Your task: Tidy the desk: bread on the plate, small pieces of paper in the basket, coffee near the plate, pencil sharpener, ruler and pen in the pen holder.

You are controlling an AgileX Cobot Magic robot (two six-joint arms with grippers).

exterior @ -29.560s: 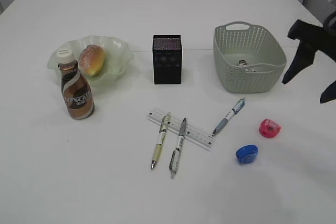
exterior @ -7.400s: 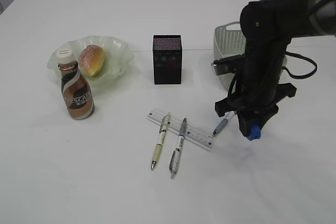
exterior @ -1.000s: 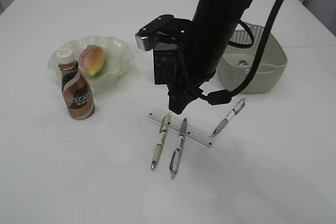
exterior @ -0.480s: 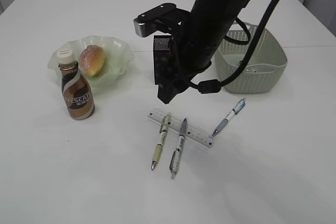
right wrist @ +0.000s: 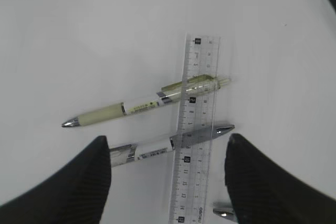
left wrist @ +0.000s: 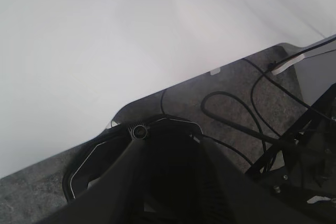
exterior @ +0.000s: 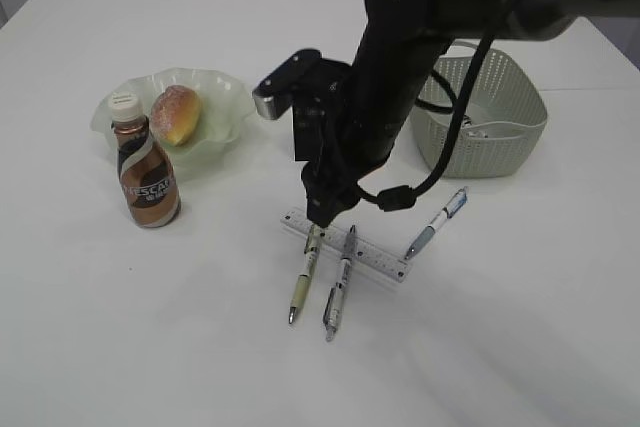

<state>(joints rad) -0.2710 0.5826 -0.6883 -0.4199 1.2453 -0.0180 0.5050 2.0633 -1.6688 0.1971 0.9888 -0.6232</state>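
- Your right gripper [right wrist: 168,182] hangs with its jaws spread wide and empty, just above the grey pen [right wrist: 173,142] and the clear ruler [right wrist: 195,124] beneath it.
- That pen and the green pen [right wrist: 144,103] both lie across the ruler. I'd take one pen only, closing on its barrel away from the ruler so the ruler isn't dragged.
- Come down straight with a finger on each side of the barrel; a skewed approach would likely roll the pen.
- The pen holder [exterior: 303,117] stands just behind, partly hidden by your arm, so lift clear before swinging over it.
- A third pen [exterior: 436,222] waits to the right, near the basket [exterior: 500,142].
- The left gripper is out of view; I can't tell its state.
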